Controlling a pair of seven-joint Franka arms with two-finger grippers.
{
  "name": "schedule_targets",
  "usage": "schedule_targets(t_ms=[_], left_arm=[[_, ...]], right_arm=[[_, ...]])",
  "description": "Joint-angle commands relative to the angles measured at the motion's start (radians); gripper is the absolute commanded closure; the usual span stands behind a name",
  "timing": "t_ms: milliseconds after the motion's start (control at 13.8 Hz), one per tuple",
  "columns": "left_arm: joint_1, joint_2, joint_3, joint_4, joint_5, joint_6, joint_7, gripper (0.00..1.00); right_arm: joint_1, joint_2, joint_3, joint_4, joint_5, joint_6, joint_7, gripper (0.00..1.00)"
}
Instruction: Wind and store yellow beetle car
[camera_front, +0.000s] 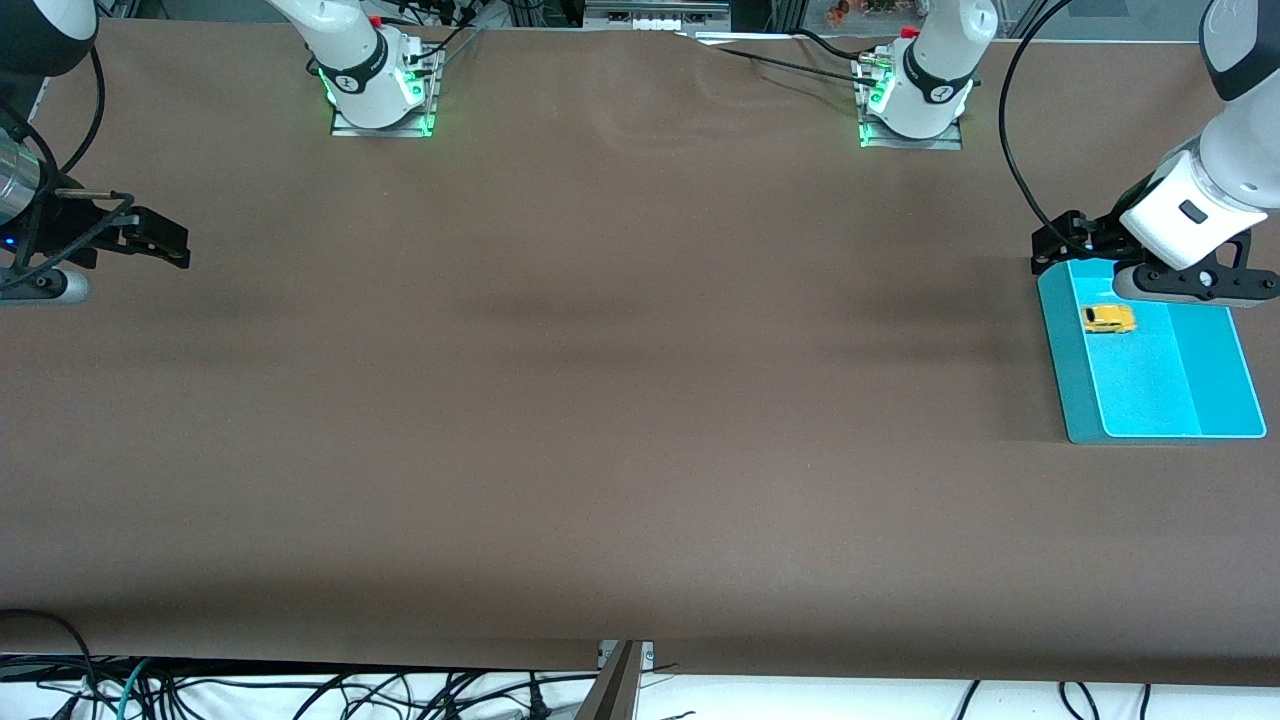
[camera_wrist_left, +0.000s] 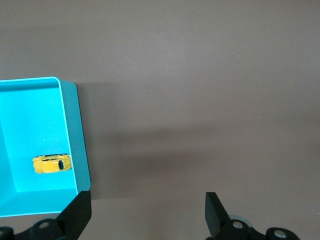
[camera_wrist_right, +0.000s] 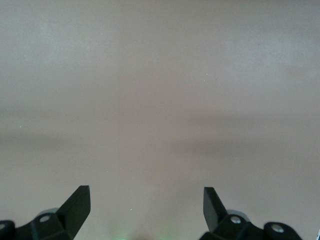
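Yellow beetle car sits inside the teal bin, so it looks put away. Left gripper hangs wide open by the bin's edge; right gripper waits wide open over bare table.

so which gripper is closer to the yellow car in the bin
Left. The left gripper hangs open above the teal bin's edge, close to the yellow beetle car lying inside it. The right gripper waits open over bare table at the right arm's end.
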Motion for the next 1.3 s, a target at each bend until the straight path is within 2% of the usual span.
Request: schedule_targets(t_ms=[0, 1230], left_arm=[[0.007, 0.007, 0.002, 0.02, -0.024, -0.019, 0.026, 0.0], [0.007, 0.007, 0.002, 0.018, -0.025, -0.033, 0.018, 0.0]], right_arm=[[0.005, 0.009, -0.006, 0.02, 0.012, -0.002, 0.009, 0.0], [0.005, 0.009, -0.006, 0.02, 0.012, -0.001, 0.009, 0.0]])
